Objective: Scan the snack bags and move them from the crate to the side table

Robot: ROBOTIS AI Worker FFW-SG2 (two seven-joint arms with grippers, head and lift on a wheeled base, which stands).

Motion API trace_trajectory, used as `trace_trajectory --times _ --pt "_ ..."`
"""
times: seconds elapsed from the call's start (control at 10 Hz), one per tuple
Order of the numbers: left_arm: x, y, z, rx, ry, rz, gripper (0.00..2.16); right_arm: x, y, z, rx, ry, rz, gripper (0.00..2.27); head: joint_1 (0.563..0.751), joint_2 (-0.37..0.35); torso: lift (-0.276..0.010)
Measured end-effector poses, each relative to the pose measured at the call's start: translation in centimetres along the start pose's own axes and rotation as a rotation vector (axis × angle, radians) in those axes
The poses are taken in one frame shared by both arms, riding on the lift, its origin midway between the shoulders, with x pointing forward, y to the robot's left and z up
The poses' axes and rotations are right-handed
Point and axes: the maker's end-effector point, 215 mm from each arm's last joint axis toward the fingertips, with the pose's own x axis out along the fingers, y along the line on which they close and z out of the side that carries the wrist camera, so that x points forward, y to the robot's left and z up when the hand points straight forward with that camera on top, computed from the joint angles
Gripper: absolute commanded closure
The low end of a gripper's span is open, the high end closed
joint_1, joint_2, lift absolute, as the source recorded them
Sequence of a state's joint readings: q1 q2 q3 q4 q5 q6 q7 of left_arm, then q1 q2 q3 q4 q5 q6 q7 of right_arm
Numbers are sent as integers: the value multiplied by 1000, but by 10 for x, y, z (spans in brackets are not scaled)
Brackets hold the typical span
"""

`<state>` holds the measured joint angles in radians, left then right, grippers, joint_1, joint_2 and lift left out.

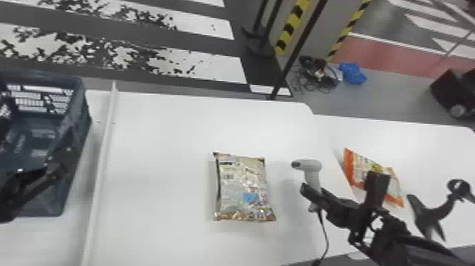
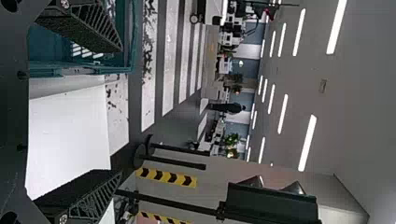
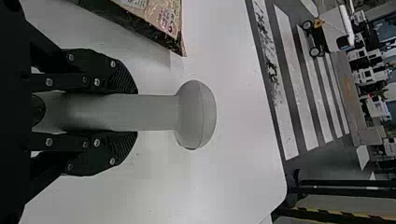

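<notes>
A: Which claw is engaged, and with what?

B: The right gripper (image 1: pixel 315 192), right of centre in the head view. Its fingers are closed on the handle of the scanner (image 1: pixel 312 166), which stands upright, its head toward the left of the frame. A black cable (image 1: pixel 325 231) runs from the foot of the handle to the bottom edge.

A: And the other claw?

B: The left gripper (image 1: pixel 37 145), at the left edge, in front of the crate (image 1: pixel 86 116). Its fingers are spread wide, with nothing between them, as the left wrist view shows.

A: Where are the snack bags?

B: Two are seen. The beige bag (image 1: pixel 242 189) lies flat on the middle table (image 1: pixel 159 169), just below the centre of the frame. The orange bag (image 1: pixel 369 169) lies on the right table (image 1: pixel 424 148), partly hidden behind the right gripper.

A: What lies farther out?

B: A black stand (image 1: pixel 433 214) at lower right, on the right table. Beyond the tables, striped floor (image 1: pixel 208 67) fills the upper left; a black pole (image 1: pixel 300 46) rises right of top centre, and a blue bundle (image 1: pixel 352 73) lies on the floor at upper right, beside tangled cables (image 1: pixel 320 76).
</notes>
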<state>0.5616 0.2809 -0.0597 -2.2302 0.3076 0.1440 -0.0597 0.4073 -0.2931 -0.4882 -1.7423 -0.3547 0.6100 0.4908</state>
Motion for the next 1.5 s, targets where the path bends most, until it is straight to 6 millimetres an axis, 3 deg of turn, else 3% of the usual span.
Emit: trace_trajectory --times 0.2,0.4,0.6,0.7,0.8,0.9,1.2,1.3,1.5 --pt "0 0 -2 3 5 0 66 3 -14 -7 -5 -2 10 2233 695 -350 -87" --pt "0 0 -3 3 7 0 66 5 -20 -16 -12 3 34 1976 695 -350 -87" --pt "0 -2 -3 0 9 -3 66 5 -23 -20 -20 1 57 1966 695 -350 -87" --pt "0 -5 -4 -1 10 -8 66 5 -25 -24 -19 5 63 1760 695 -350 -87" --pt "0 -7 -4 -1 10 -12 66 5 -26 -27 -19 7 66 714 695 -350 -87" --pt "1 -10 -3 0 10 -16 66 4 -27 -25 -25 -4 66 -2 695 -350 -87" --pt "0 -15 -1 5 12 -23 66 -15 -24 4 -45 -74 73 49 695 -350 -87" --pt "0 -16 -1 8 12 -25 66 -25 -11 12 -25 -66 99 49 695 -350 -87" --pt "-1 -17 -2 12 15 -24 66 -42 47 5 67 76 260 66 695 -350 -87"
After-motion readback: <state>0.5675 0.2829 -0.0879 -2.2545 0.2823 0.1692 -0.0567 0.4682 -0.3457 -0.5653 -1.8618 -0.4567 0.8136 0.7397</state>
